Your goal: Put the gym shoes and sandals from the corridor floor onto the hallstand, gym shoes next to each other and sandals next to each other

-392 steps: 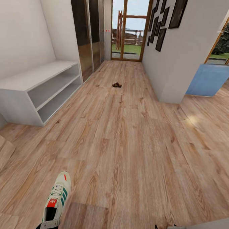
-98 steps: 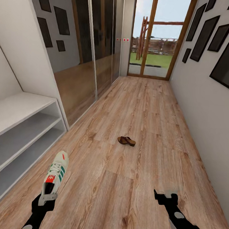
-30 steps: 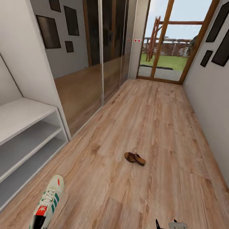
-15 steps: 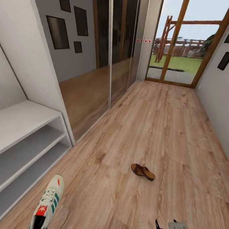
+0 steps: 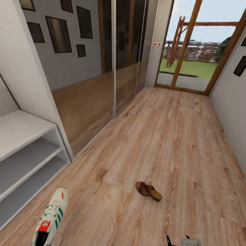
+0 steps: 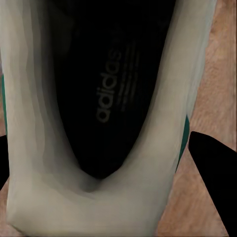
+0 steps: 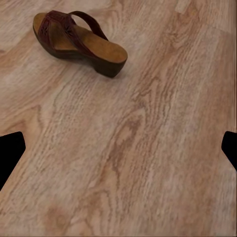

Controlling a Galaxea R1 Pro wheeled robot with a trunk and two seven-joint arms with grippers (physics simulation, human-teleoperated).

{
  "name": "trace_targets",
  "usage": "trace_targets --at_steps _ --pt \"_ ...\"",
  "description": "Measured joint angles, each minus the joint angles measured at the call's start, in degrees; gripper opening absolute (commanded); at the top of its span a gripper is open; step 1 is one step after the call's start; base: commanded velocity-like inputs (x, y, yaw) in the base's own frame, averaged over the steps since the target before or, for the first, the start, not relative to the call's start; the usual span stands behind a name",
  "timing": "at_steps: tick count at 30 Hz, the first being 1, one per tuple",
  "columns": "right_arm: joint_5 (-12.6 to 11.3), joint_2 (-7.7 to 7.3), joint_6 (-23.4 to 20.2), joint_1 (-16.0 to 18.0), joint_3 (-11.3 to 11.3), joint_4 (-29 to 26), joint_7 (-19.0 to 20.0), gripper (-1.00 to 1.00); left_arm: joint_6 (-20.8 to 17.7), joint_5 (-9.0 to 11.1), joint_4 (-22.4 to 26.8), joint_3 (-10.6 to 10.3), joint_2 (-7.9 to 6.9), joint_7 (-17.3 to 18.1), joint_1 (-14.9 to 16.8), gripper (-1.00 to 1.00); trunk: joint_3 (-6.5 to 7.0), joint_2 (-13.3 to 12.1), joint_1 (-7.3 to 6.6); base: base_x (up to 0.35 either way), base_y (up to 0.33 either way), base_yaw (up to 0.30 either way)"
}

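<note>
The corridor floor [image 5: 179, 140] looks like matt light wood plank with plain grain and knots. At 6 o'clock from the glossy mirrored wardrobe doors [image 5: 104, 68], the sandal [image 5: 148, 190] appears as brown leather with a smooth tan insole. The gym shoe [image 5: 50, 220] looks cream leather-like, with cloth laces and a dark matt insole. The hallstand [image 5: 16, 157] is smooth matt pale grey.

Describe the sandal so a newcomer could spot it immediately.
Look down the corridor floor toward the glass door. The sandal lies alone mid-floor, ahead of the right gripper. It is dark brown with a tan insole, unlike the cream, green-striped gym shoe.
</note>
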State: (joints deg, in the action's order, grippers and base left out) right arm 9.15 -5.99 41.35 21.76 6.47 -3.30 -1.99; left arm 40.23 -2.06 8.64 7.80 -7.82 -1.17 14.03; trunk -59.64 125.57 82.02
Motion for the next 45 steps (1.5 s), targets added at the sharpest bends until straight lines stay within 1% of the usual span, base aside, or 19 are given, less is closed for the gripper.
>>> trace_targets --at_steps 7,11,34,38,45 --pt "0.0 0.0 -0.02 0.0 0.0 0.0 0.0 1.0 0.0 -0.01 0.0 0.06 0.0 0.0 0.0 -1.0 0.0 0.0 0.01 -0.085 -0.27 0.014" --pt "-0.01 0.0 0.0 0.01 0.0 0.01 0.0 1.0 -0.03 0.05 0.01 0.1 0.0 0.0 -0.01 -1.0 0.0 0.0 0.01 -0.107 -0.271 0.15" --pt "-0.01 0.01 0.01 0.02 0.0 0.02 0.0 1.0 -0.03 0.4 0.02 0.23 0.0 0.0 -0.02 -1.0 0.0 0.0 0.01 -0.11 -0.271 0.268" --pt "-0.01 0.01 0.01 0.02 0.0 0.04 0.0 1.0 -0.01 0.41 0.03 0.27 0.0 0.0 -0.02 -1.0 0.0 0.0 -0.01 0.078 -0.269 0.278" --pt "-0.01 0.01 0.0 0.01 0.0 0.01 0.0 1.0 0.01 0.41 0.02 0.33 0.0 0.0 -0.01 -1.0 0.0 0.0 -0.03 0.249 -0.216 0.214"
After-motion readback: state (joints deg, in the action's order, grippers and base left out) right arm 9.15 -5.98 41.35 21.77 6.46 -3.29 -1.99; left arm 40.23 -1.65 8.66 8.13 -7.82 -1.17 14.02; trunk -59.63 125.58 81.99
